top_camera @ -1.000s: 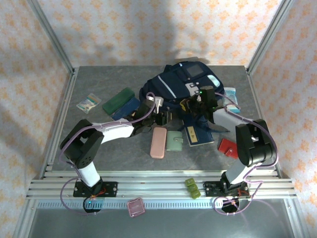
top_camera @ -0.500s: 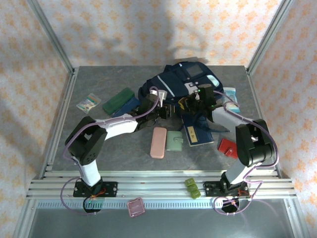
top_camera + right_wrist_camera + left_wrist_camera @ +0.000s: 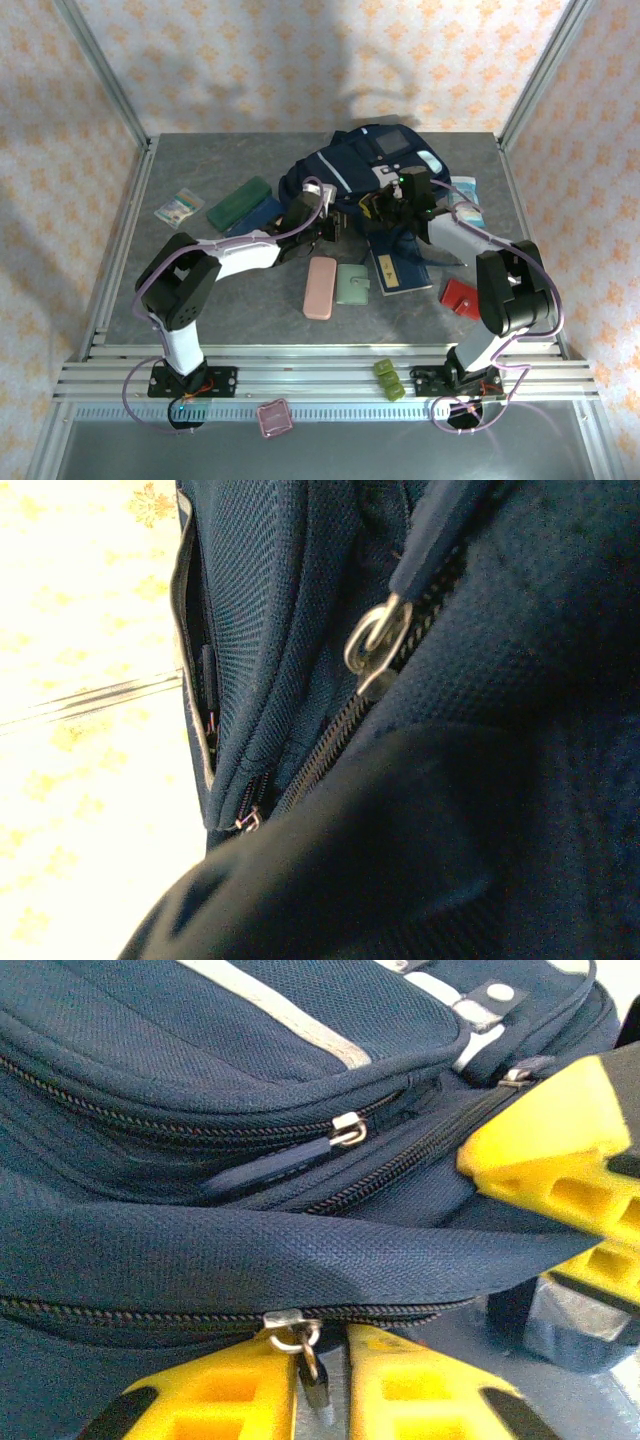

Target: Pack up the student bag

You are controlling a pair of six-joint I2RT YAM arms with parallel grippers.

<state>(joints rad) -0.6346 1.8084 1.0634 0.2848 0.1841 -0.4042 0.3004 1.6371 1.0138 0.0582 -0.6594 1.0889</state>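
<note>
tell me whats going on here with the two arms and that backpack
Both arms are working at the student bag at the back of the table. The left fingers sit either side of a zipper pull with a narrow gap; whether they have clamped it is unclear. The right fingers are shut, seemingly pinching the bag's fabric. Items such as a pink case and a green wallet lie outside the bag, not yet packed.

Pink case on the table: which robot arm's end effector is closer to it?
Left. The left end effector sits just beyond the pink case, at the student bag; the right end effector is farther back and right.
</note>
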